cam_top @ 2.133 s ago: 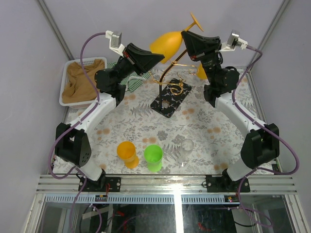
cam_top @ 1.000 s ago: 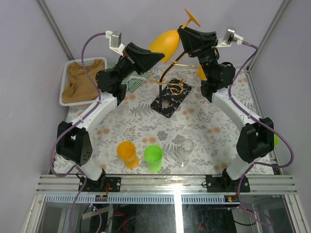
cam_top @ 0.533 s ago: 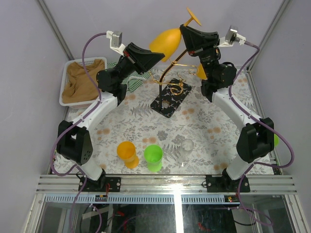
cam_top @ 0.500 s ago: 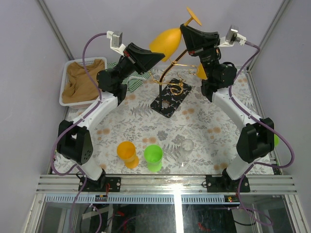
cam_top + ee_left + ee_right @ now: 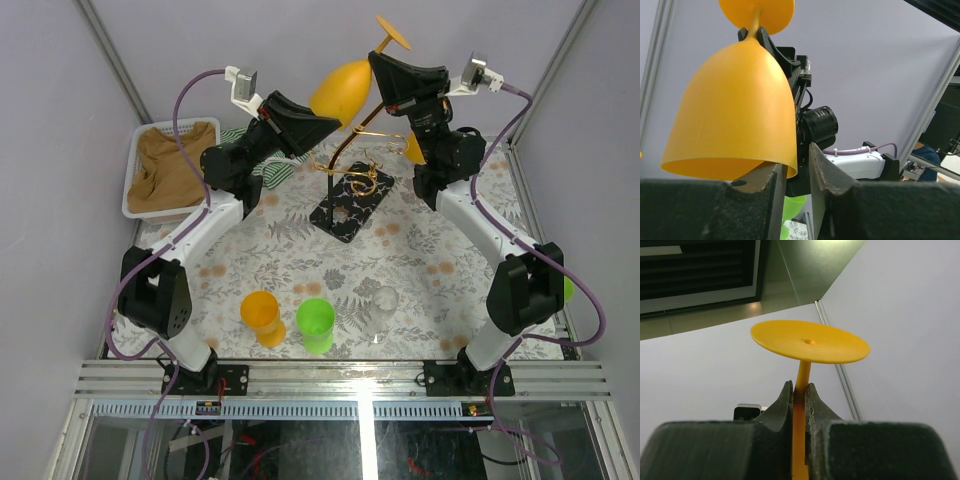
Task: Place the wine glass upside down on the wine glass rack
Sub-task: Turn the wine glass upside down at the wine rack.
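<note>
The orange wine glass (image 5: 340, 88) is held high above the table, tilted, with its foot up and to the right. My right gripper (image 5: 376, 64) is shut on its stem, just below the round foot (image 5: 810, 342), as the right wrist view (image 5: 799, 390) shows. My left gripper (image 5: 333, 123) is at the bowl's rim. In the left wrist view (image 5: 796, 167) its jaws stand slightly apart, and the edge of the bowl (image 5: 735, 110) hangs over the gap. The gold wine glass rack (image 5: 345, 160) with its black base (image 5: 350, 208) stands below the glass.
Another orange glass (image 5: 415, 148) hangs at the rack's right side, partly behind my right arm. A white basket (image 5: 140, 150) with brown cloth is at the far left, with a striped cloth (image 5: 268, 172) beside it. An orange cup (image 5: 262, 316), a green cup (image 5: 316, 323) and a clear glass (image 5: 385, 308) stand near the front.
The right gripper has lifted the glass slightly and shifted its foot a little to the left. The left gripper has opened slightly at the bowl's rim.
</note>
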Action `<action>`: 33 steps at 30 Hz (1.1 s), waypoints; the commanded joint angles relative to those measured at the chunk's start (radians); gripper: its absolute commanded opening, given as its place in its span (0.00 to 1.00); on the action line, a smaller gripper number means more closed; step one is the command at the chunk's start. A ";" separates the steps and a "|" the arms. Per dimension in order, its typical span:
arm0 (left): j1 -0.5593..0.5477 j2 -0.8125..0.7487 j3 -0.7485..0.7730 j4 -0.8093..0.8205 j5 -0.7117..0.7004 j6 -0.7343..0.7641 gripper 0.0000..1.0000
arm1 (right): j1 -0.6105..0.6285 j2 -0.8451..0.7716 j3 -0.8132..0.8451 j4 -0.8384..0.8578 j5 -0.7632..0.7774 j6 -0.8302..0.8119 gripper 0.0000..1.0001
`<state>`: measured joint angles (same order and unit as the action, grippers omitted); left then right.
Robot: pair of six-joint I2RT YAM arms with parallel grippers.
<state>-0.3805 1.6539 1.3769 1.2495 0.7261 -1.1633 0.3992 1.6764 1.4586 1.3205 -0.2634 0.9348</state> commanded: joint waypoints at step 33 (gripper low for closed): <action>0.065 -0.076 -0.166 0.018 0.122 0.045 0.46 | -0.076 -0.161 -0.171 -0.159 0.032 -0.189 0.00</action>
<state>-0.3256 1.6253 1.2194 1.2362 0.8040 -1.1465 0.3531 1.5639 1.2938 1.1461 -0.2485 0.7956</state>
